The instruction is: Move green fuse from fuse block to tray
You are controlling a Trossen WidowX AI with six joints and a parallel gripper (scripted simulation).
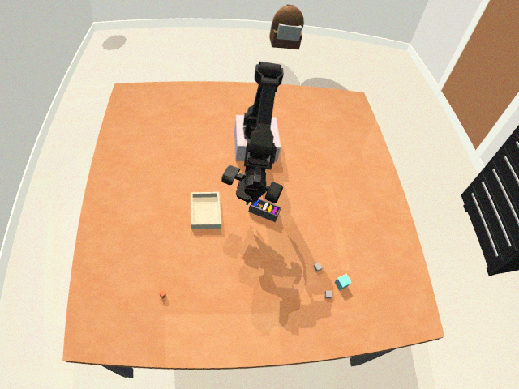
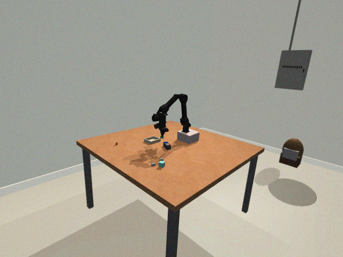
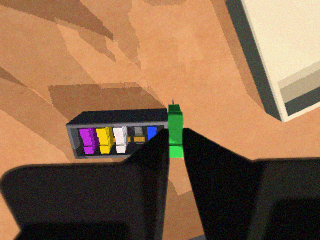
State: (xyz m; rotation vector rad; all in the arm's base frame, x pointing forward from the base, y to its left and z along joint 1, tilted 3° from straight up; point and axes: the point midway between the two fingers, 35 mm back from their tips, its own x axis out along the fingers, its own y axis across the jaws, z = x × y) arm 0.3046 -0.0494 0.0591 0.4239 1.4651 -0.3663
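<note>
Tool clenched on the green fuse, my two black fingers pinching its upper part; lower end sticks out past the tips

Fuse is out of its slot: in the wrist view it hangs off the tray-side end of the fuse block, past the blue fuse. Empty slot sits between blue and white; yellow and purple beyond that. Exterior view shows the fuse well above the bench, higher than the block

Step in hand, as I read it: carry over to the tray

How I'd do it well:
- hold grip as is, no re-pinch mid-air
- hold height until fully clear of the block end; clearance to its end wall looks thin in the wrist view, can't tell the real gap
- translate straight toward the tray, away from the block, no swing back over blue
- tray is near, on the bench beside the block, so a short lateral move
- centre over the tray floor, not its rim, then descend
- release low so it doesn't bounce out

Loose cubes far down the bench are off my path
</note>
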